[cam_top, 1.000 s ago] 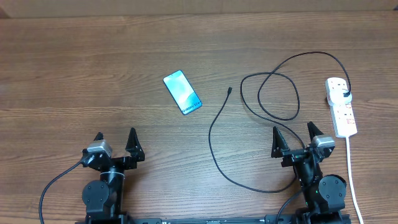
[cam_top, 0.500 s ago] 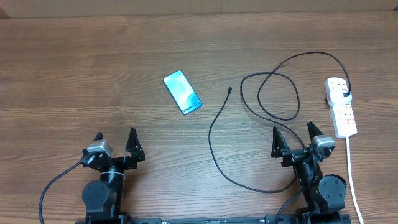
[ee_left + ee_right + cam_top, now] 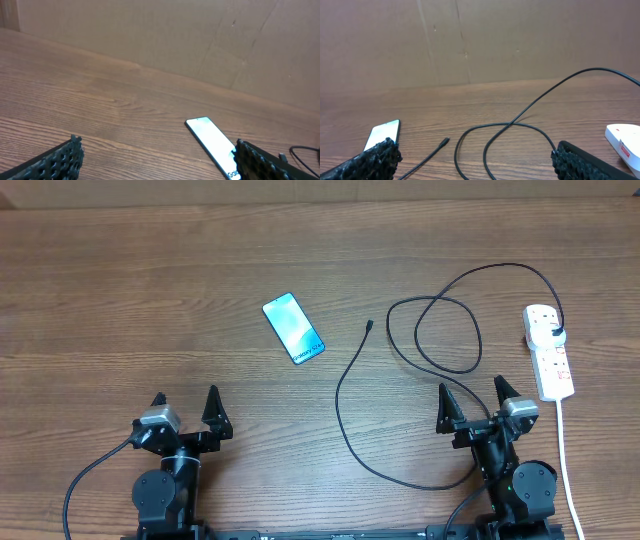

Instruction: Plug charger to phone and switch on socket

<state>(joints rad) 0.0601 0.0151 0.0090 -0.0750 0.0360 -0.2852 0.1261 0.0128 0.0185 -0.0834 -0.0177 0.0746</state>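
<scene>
Charger [image 3: 338,392] lies looped on the worktop [image 3: 120,280] right of the phone [image 3: 294,328], left hand [image 3: 186,405] and right hand [image 3: 470,402] both spread empty, so a mid-cable pinch could let its connector [image 3: 370,326] flop and miss.

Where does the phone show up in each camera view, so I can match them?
Overhead: the phone lies left of centre, in the upper half.
Left wrist: lower right, running off toward the bottom edge.
Right wrist: lower left corner, only its far end showing.
Shared landmark: the black cable, to the right of the phone in all three views.
</scene>
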